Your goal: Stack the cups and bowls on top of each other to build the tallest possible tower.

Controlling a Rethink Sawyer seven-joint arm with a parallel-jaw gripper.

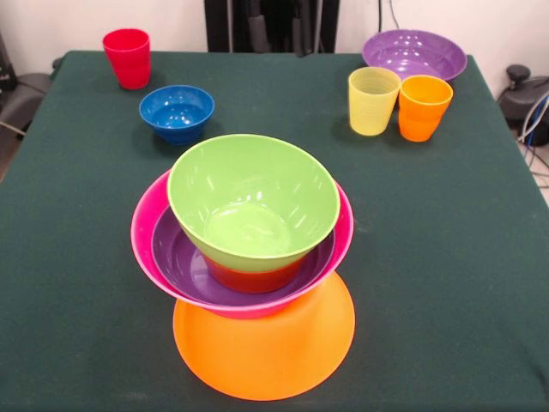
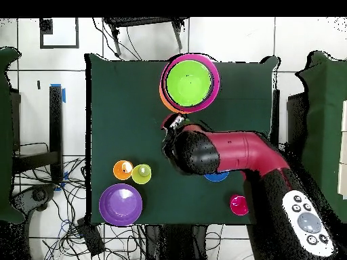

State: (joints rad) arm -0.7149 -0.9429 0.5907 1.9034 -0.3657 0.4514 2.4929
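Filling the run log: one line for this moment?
tower: lime bowl on top | blue bowl, purple bowl, three cups loose | arm over table | tool state unclear

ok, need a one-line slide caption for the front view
Lime green bowl tops the tower; blue bowl and three cups wait unstacked.

Bright, even light — glossy glare

Three cups [image 1: 127,57] (six bowls [image 1: 252,202])
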